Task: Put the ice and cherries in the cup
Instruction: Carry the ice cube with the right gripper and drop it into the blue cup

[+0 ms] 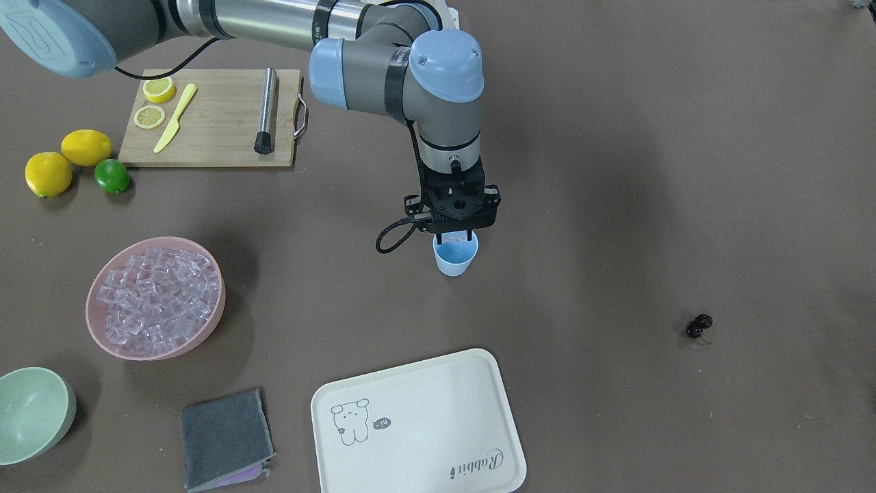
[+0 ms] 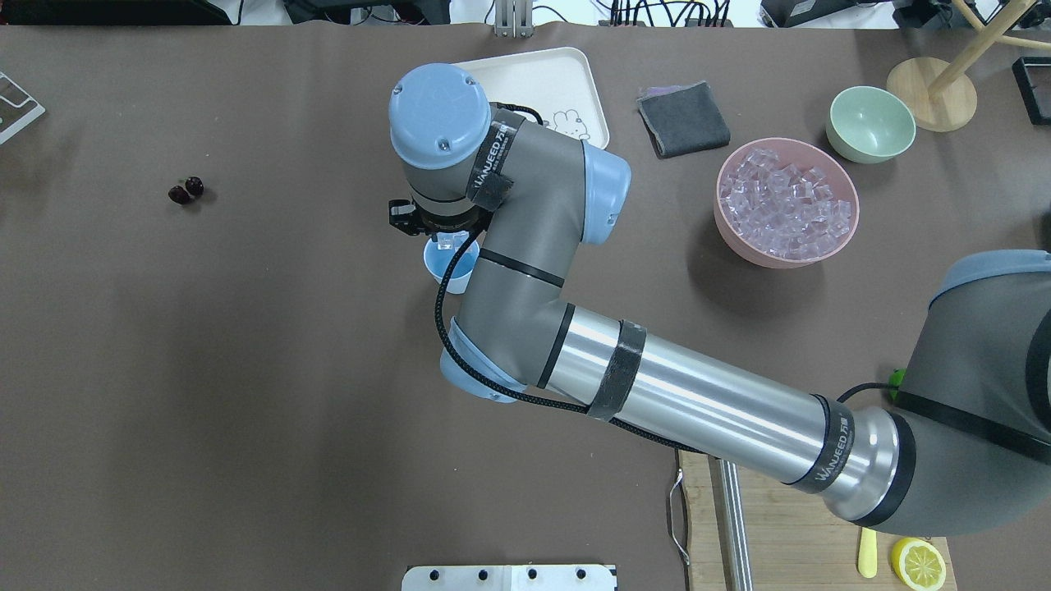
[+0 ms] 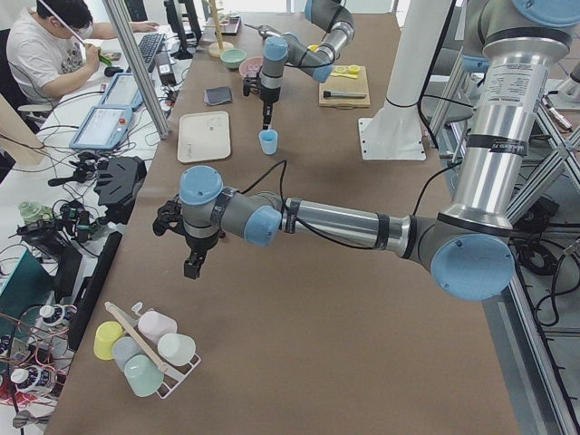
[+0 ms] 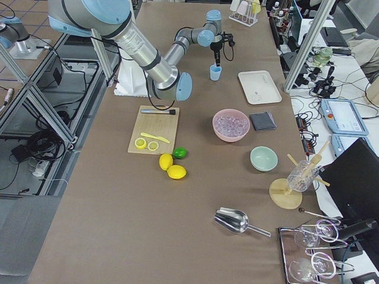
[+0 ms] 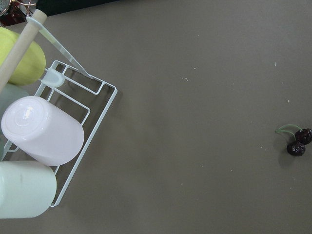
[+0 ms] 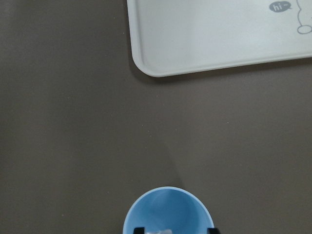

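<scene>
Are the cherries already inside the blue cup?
No, the cherries lie on the bare brown table, far off to one side of the cup.

Glassy ice [image 1: 157, 301], glossy cherries [image 1: 699, 326], matt cup [image 1: 455, 260]
</scene>
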Controlling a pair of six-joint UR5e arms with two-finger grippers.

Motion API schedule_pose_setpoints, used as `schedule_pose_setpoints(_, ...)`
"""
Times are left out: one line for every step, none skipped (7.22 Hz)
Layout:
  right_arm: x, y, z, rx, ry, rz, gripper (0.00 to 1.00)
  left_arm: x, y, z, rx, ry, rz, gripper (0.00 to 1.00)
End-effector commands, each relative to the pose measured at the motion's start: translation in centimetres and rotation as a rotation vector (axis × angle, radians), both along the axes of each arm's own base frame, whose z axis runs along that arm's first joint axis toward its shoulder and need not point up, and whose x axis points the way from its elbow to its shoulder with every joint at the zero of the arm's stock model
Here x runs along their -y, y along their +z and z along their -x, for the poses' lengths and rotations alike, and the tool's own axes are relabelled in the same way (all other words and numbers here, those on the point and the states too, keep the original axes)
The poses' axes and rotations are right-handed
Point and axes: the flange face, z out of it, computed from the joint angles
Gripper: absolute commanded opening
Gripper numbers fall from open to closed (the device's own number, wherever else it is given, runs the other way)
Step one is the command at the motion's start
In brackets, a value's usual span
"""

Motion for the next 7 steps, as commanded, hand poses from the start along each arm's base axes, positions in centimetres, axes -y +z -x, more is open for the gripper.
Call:
schedule_pose_setpoints(-0.29,0.28,0.59,0.0,0.002,-0.013,0.0,-0.01,0.05,0.0,0.0,0.0,0.001,0.98)
schedule_pose_setpoints(-0.38,0.28,0.67,0.0,0.001,-0.012,0.18,0.0,0.12,0.0,0.0,0.0,0.002,0.98)
schedule_pose_setpoints(-0.38,0.28,0.67,0.0,0.001,-0.012,0.4,0.06,0.04,0.0,0.0,0.001,0.0,0.98)
schedule_pose_setpoints(-0.86,0.35,1.04,-0.004,0.001,-0.019,0.83,0.06,0.04,0.0,0.0,0.001,0.0,0.98)
schedule_pose_setpoints(-1.03,0.39,1.3,-0.015,0.02,-0.037,0.99,0.06,0.11,0.0,0.001,0.001,0.001,0.98)
schedule_pose_setpoints(-0.93,0.51,1.23,-0.019,0.013,-0.046,0.99,0.06,0.11,0.0,0.001,0.001,0.001,0.98)
schedule_pose_setpoints(-0.55,0.32,0.76,-0.015,0.016,-0.049,0.99,0.06,0.11,0.0,0.001,0.001,0.001,0.98)
